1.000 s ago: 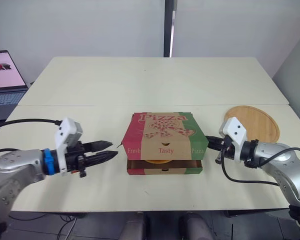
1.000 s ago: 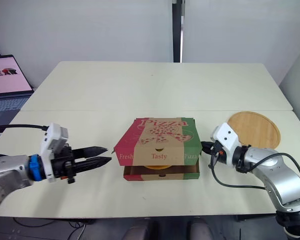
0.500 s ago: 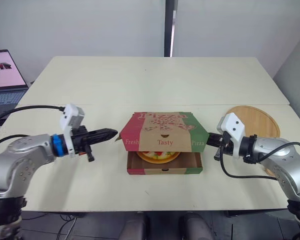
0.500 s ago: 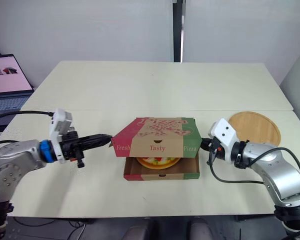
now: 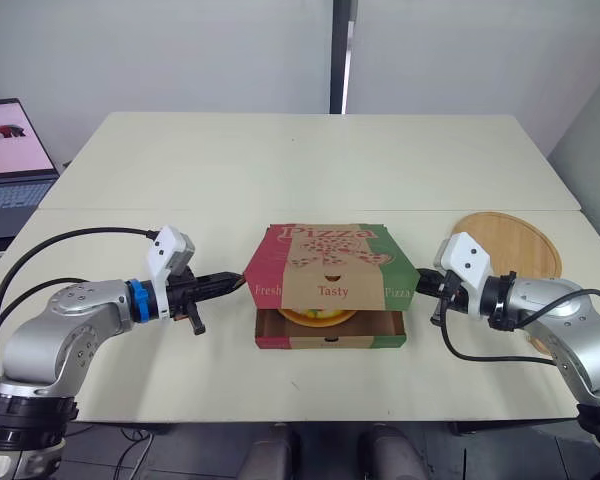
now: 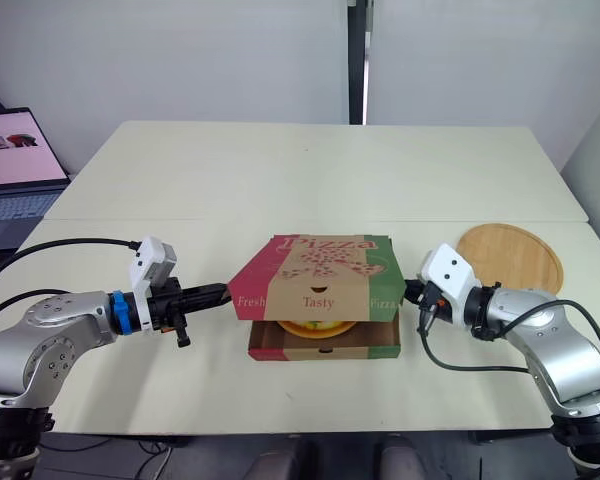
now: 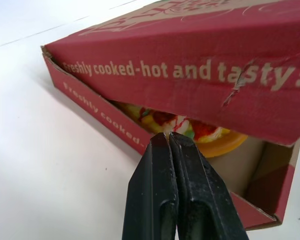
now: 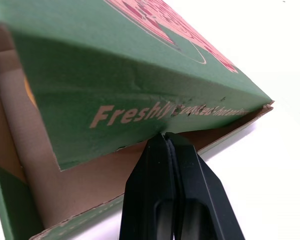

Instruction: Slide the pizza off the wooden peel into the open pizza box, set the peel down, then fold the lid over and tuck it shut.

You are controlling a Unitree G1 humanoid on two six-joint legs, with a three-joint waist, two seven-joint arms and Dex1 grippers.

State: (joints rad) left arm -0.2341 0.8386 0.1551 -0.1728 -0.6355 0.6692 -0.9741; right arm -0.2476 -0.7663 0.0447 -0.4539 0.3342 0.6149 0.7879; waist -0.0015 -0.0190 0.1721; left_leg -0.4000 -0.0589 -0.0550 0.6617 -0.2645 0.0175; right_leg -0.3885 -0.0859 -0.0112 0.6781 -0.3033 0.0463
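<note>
the table [image 5: 280, 160] carries the pizza box [image 5: 330, 338] near its front edge, its base flat so the lid [image 5: 330, 255] can fold over it. the lid is lowered but gapes at the front, side flaps not yet tucked in. the wooden peel [image 5: 515, 240] lies bare to the right, apart from the box. the pizza [image 5: 318, 317] sits inside the box. the left end effector [image 5: 235, 283], fingers pressed together on nothing, points at the red flap. the right end effector [image 5: 423, 285], likewise closed and empty, meets the green one, probably so both can nudge the flaps inward.
</note>
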